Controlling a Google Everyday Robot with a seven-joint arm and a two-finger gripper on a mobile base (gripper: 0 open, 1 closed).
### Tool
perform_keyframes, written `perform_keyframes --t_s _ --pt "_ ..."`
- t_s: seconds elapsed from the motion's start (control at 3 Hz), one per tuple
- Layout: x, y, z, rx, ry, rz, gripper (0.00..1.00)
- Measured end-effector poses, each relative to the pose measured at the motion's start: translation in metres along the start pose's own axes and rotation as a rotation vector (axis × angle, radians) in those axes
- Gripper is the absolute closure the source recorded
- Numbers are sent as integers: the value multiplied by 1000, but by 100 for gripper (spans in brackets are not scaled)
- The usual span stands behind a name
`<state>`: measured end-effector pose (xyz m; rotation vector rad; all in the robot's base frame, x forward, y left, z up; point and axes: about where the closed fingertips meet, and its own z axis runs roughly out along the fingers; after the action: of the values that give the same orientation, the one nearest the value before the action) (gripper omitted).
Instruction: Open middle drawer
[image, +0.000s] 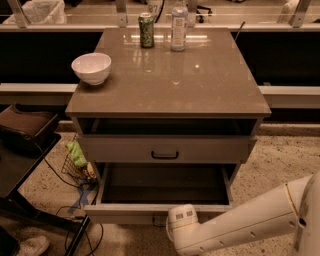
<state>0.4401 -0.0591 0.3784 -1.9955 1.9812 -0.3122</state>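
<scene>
The top drawer (165, 148) is a wide grey-beige front with a small black bar handle (165, 155). It sits pushed in, level with the cabinet frame. Above it is a dark open slot (165, 126) under the tabletop. Below it the large middle drawer (160, 212) is pulled out, and its inside looks empty. My gripper (182, 223) is at the end of the white arm (250, 220), which comes in from the lower right. It is low, just in front of the middle drawer's front edge and well below the top drawer's handle.
On the cabinet top (200, 85) stand a white bowl (91, 67), a green can (146, 30) and a clear bottle (178, 19). A wire basket with a green item (76, 156), cables (75, 205) and a dark stand (25, 150) are to the left. A shoe (30, 246) is at bottom left.
</scene>
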Motion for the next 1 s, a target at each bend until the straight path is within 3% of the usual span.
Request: perform_keyframes --t_s 0.67,1.0 --pt "0 0 0 0 0 0 100" --pt "0 0 0 0 0 0 82"
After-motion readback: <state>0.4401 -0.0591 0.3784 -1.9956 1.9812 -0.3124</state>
